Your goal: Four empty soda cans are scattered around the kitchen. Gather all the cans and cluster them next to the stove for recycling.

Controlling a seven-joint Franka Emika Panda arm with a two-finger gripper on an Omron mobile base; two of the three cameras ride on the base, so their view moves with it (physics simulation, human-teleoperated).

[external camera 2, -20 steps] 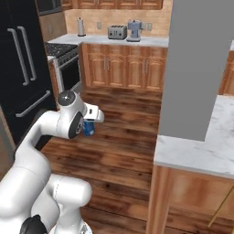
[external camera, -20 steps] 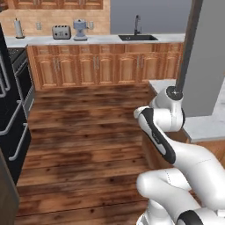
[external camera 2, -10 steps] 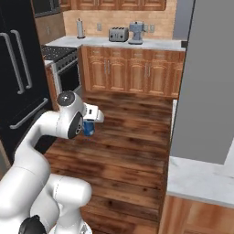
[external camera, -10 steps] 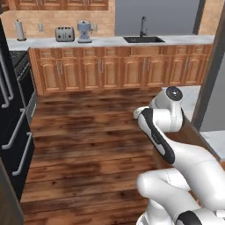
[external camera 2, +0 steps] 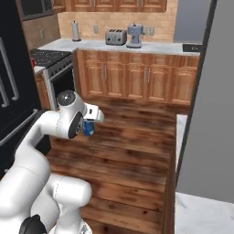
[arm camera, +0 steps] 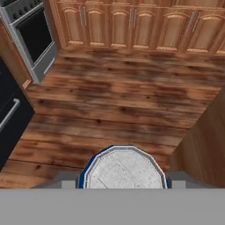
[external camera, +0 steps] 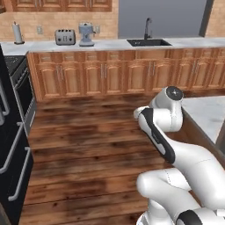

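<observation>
Right, my gripper [arm camera: 123, 186] is clamped on the blue soda can [arm camera: 123, 172], bottom centre of hand view, silver top facing cam. Probably empty, so light, thin-walled, slick; sidewall grip mid-height, no squeezing. Stove [external camera 2: 51, 60] sits upper left, right base view.

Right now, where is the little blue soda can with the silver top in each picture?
Left base view: I can't make it out; the white arm hides that spot.
Right base view: little blue soda can, left of middle, held in the gripper.
Hand view: bottom middle, silver top up.
Shared landmark: steel-fronted stove.
</observation>
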